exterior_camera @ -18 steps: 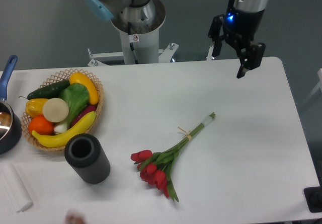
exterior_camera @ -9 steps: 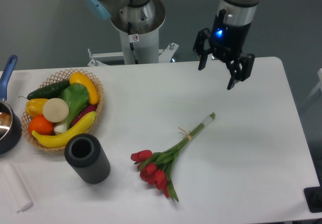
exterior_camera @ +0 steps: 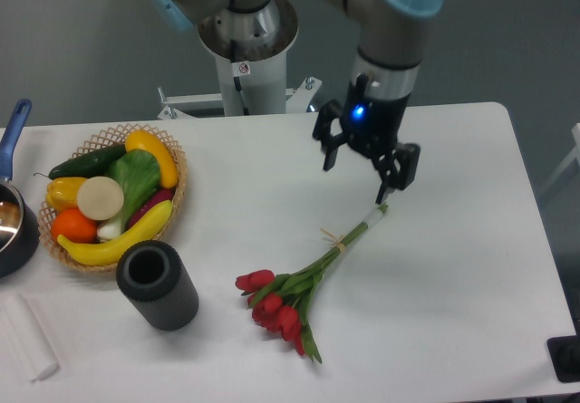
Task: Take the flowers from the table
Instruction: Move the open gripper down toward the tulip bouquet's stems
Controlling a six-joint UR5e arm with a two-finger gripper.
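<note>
**Flowers lying flat on table**

The flowers (exterior_camera: pixel 296 287), a bunch of red tulips with green leaves, lie diagonally on the white table (exterior_camera: pixel 453 285). Blooms point lower left; thin stems, tied by a tan band, extend upper right.

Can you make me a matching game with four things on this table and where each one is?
Things:
1. bunch of red tulips with long green stems
2. dark grey foam cylinder
3. woven wicker basket of fruit and vegetables
4. black two-finger gripper

Places:
A. standing upright just in front of the basket
B. hanging above the stem ends, jaws apart
C. lying flat near the middle of the white tabletop
D. at the left side of the table, beside a dark pot with a blue handle

Pairs: 1-C, 2-A, 3-D, 4-B
</note>
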